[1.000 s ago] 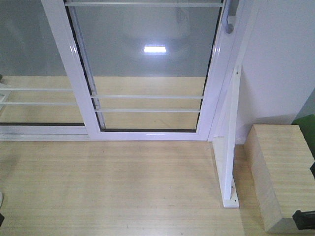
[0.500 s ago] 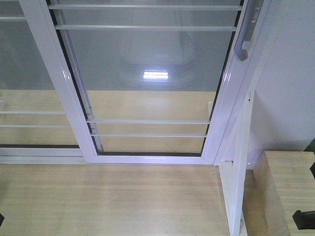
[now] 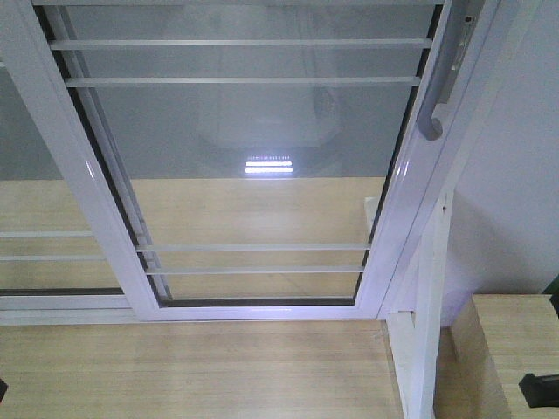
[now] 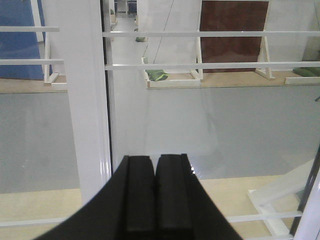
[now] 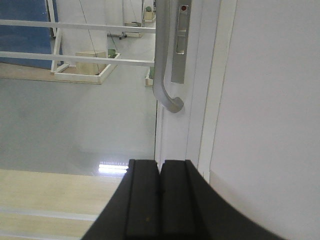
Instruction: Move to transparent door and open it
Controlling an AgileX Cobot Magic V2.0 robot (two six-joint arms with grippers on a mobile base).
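Ahead, transparent door (image 3: 262,131), grey handle (image 3: 446,78) upper right.

Floor: pale wood planks (image 3: 201,367), grain running left to right.
Far edge: the bottom rail of the transparent door (image 3: 253,175) sits along the planks. A second white-framed glass panel (image 3: 44,218) stands to its left.
Right side: a white upright post (image 3: 425,323) stands on the floor just beside the door's lower right corner.
Lower right: a light wooden block (image 3: 511,349) rests on the floor, near the post.
Through the glass: more wood floor, then grey.
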